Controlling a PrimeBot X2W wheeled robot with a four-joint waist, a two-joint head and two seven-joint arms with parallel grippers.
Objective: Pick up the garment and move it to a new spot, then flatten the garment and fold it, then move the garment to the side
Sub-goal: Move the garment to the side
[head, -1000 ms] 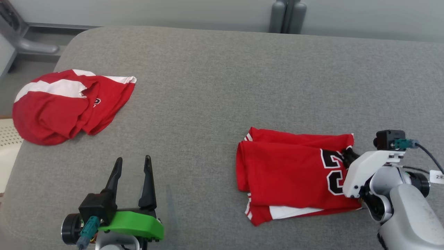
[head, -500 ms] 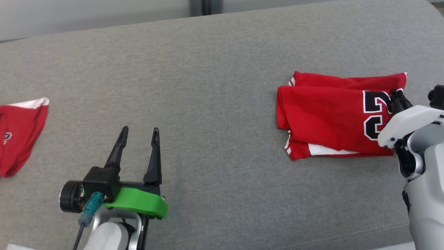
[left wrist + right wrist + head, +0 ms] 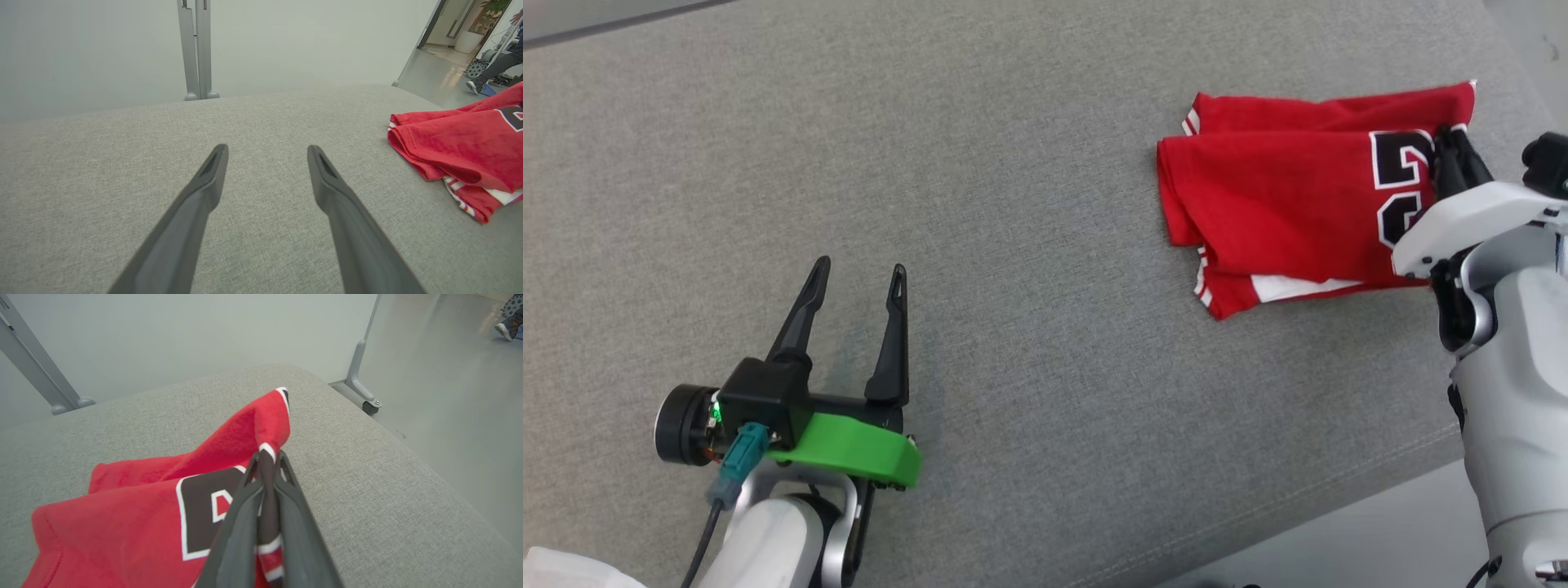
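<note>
The garment (image 3: 1274, 196) is a folded red jersey with black-and-white numbers and white trim, lying at the right end of the grey cushion (image 3: 1029, 163). My right gripper (image 3: 1450, 151) is shut on its right edge; in the right wrist view the fingers (image 3: 245, 522) pinch the black-and-white hem of the garment (image 3: 122, 522), lifting a corner. My left gripper (image 3: 859, 273) stands open over bare cushion at the lower left, well apart from the cloth. In the left wrist view its open gripper (image 3: 267, 153) points across the cushion, with the garment (image 3: 461, 143) at the right.
The cushion's rounded right edge (image 3: 392, 433) drops to a grey floor (image 3: 449, 367). A metal post foot with a caster (image 3: 359, 388) stands by that corner. Grey posts (image 3: 196, 49) rise behind the cushion. A person's foot (image 3: 474, 85) shows far off.
The head camera has swung right, so the second red cloth at the left has left the picture. The right gripper has carried the garment toward the cushion's right end. The left gripper stays open.
</note>
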